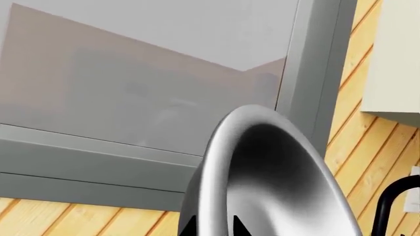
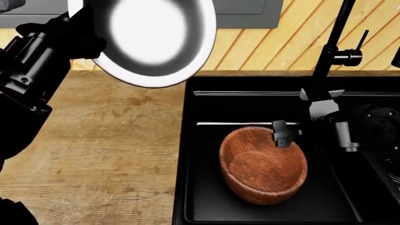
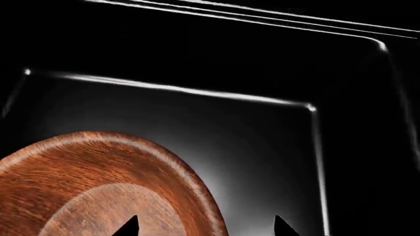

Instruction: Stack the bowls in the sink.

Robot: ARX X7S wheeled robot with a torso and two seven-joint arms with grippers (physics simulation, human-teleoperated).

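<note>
The shiny steel bowl [image 2: 150, 33] hangs in the air above the wooden countertop [image 2: 106, 140], left of the sink, tilted so its inside faces the head camera. My left gripper [image 1: 215, 228] is shut on its rim; the bowl [image 1: 276, 182] fills much of the left wrist view. The reddish-brown wooden bowl [image 2: 262, 164] sits tilted in the left basin of the black sink [image 2: 250, 89]. My right gripper [image 2: 284, 135] is open at the bowl's far right rim. In the right wrist view the gripper [image 3: 206, 228] has its jaws either side of the wooden rim [image 3: 190, 182], apart from it.
The tall black faucet [image 2: 331, 51] stands at the back of the sink, right beside my right arm. A second basin with a drain [image 2: 390, 173] lies to the right. A grey window frame [image 1: 98, 162] and a plank wall [image 2: 250, 47] are behind the counter.
</note>
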